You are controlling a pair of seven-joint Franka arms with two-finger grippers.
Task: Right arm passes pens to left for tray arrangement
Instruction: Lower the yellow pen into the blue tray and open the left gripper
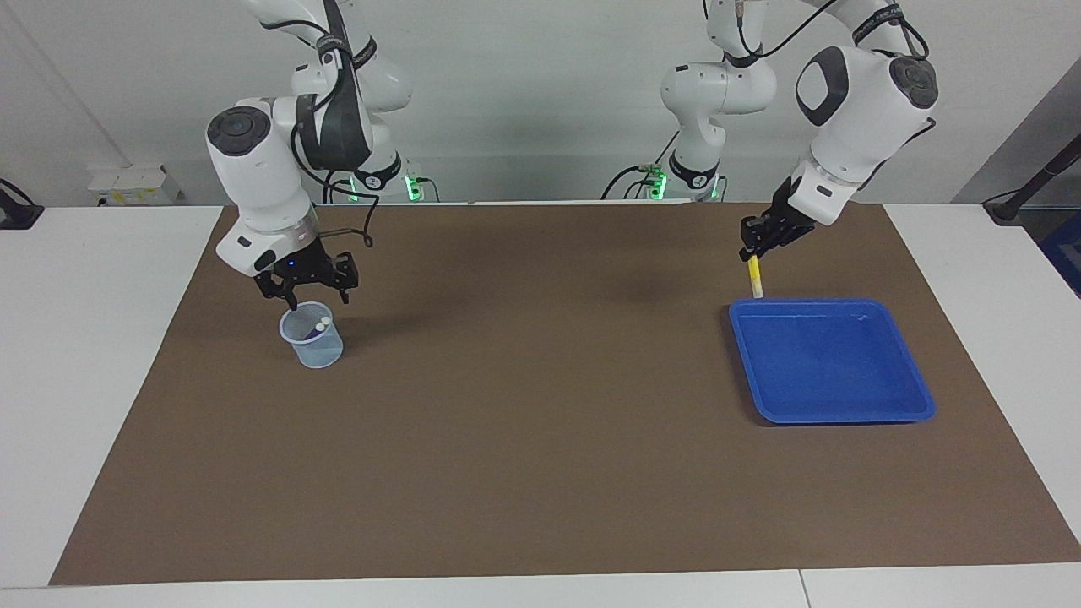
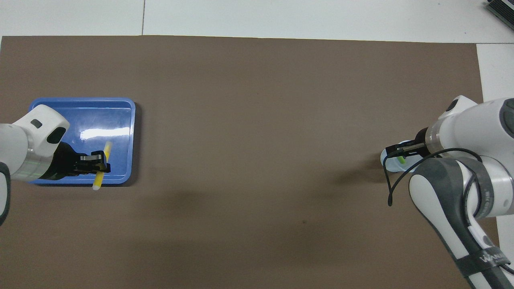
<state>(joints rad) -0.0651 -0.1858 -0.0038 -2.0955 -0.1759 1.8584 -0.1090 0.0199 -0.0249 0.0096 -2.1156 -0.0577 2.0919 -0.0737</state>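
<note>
My left gripper (image 1: 754,252) is shut on the yellow pen (image 1: 755,282), which is held nearly level, with its pale end just above the rim of the blue tray (image 1: 836,367) on the robots' side. In the overhead view the left gripper (image 2: 100,163) and the yellow pen (image 2: 107,149) lie over that edge of the tray (image 2: 80,116). My right gripper (image 1: 317,297), blue light showing, hovers open just above a translucent cup (image 1: 314,348). The cup holds a purple pen (image 1: 310,334); a green pen (image 2: 400,159) shows in it from overhead.
A brown mat (image 1: 540,439) covers most of the white table. The cup stands toward the right arm's end and the tray toward the left arm's end. A black cable (image 2: 387,180) loops from the right wrist.
</note>
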